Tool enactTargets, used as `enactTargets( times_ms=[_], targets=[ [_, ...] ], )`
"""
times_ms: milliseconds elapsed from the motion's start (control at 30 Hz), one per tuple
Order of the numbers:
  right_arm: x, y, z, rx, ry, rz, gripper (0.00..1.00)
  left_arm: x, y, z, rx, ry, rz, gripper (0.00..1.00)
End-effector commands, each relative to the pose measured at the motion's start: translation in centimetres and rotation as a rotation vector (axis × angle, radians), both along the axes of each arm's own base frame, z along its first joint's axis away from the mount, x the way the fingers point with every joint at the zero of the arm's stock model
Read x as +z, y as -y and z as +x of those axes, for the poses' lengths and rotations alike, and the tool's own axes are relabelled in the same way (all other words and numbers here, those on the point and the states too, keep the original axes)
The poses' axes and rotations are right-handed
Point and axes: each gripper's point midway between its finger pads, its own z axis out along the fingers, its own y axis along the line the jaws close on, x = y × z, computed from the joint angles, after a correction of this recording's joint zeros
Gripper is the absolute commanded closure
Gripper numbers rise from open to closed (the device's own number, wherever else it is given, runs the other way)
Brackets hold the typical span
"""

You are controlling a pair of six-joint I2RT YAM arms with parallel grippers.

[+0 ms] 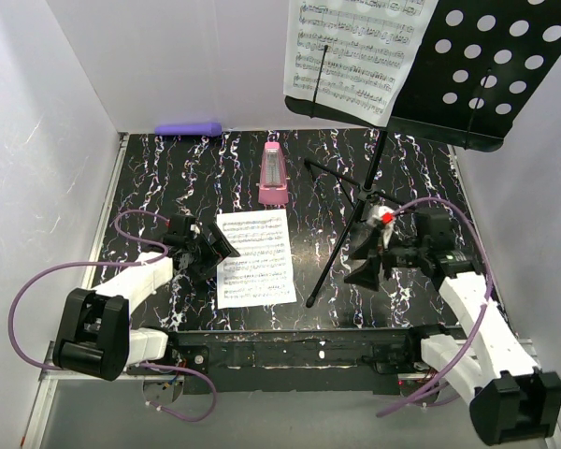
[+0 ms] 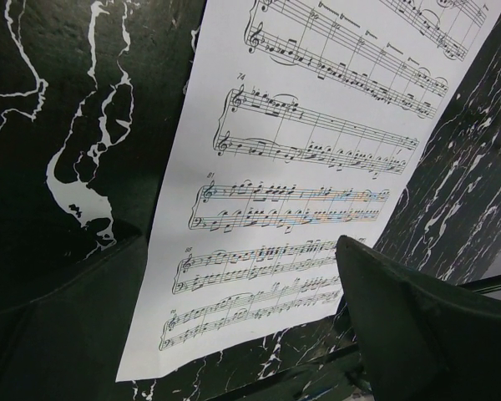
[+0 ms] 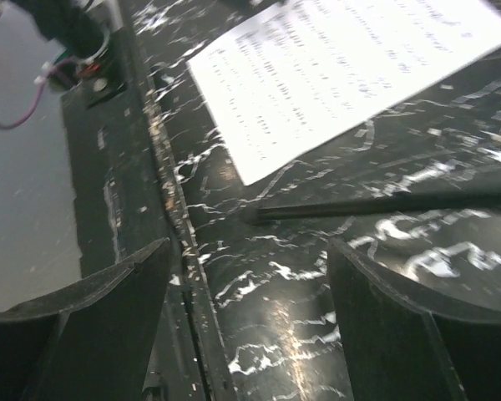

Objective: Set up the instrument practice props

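Quick rundown of the bench (image 1: 168, 178). The black music stand (image 1: 378, 164) is up on its tripod legs at the back right, with the perforated desk (image 1: 449, 134) tilted at the top right of the overhead view. One sheet-music page (image 1: 355, 51) sits on the left half of that desk, held by the little wire arms. The second page (image 1: 254, 257) lies flat on the bench near the middle, and the pink metronome (image 1: 273, 175) stands just behind it, apart from the paper. A purple cylinder (image 1: 189, 128) lies along the back wall on the left.

The left fingers (image 1: 212, 251) are spread wide and hold nothing. They're low over the left edge of the flat page, and in the wrist view one finger sits over the paper and the other over bare bench.

The right fingers (image 1: 367, 257) are also wide apart with nothing between them, well above the bench near the stand. One tripod leg (image 3: 384, 205) runs across the bench below and ahead of them, not touching.
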Motion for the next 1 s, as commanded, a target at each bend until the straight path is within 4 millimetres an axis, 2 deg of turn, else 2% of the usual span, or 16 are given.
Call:
enactTargets(
  times_ms=[0, 100, 233, 300, 333, 433, 533, 633, 733, 967],
  targets=[
    [-0.7, -2.5, -1.4, 0.159, 0.043, -0.121, 0.18, -2.5, -1.0, -2.5, 0.008, -0.087, 0.043, 0.02],
    [-2.3, -4.3, -2.2, 0.261, 0.056, -0.244, 0.2, -2.5, -0.8, -2.7, -0.002, -0.08, 0.03, 0.02],
    [-2.7, -7.4, -2.8, 0.385, 0.091, -0.343, 0.23, -2.6, -0.5, -2.9, -0.015, -0.061, 0.009, 0.02],
    [-3.2, -9.4, -2.1, 0.378, 0.086, -0.381, 0.27, -2.7, -0.4, -3.0, -0.019, -0.056, 0.001, 0.02],
    [-3.2, -10.3, -1.0, 0.336, 0.081, -0.394, 0.28, -2.7, -0.4, -3.0, -0.023, -0.054, -0.003, 0.02],
    [-4.3, -12.3, 0.6, 0.29, 0.006, -0.439, 0.35, -2.9, -0.1, -3.2, -0.033, -0.056, -0.016, 0.02],
    [-6.2, -13.4, 1.3, 0.271, -0.081, -0.492, 0.38, -2.9, 0.3, -3.3, -0.05, -0.051, -0.042, 0.02],
    [-7.9, -14.0, 1.0, 0.273, -0.103, -0.516, 0.38, -3.1, 0.4, -3.6, -0.057, -0.051, -0.052, 0.02],
    [-8.7, -14.5, 1.0, 0.261, -0.093, -0.517, 0.38, -2.9, 0.5, -3.5, -0.061, -0.044, -0.057, 0.02],
    [-10.2, -15.1, 2.4, 0.168, -0.136, -0.559, 0.37, -2.8, 0.7, -3.7, -0.071, -0.041, -0.064, 0.02]
  ],
)
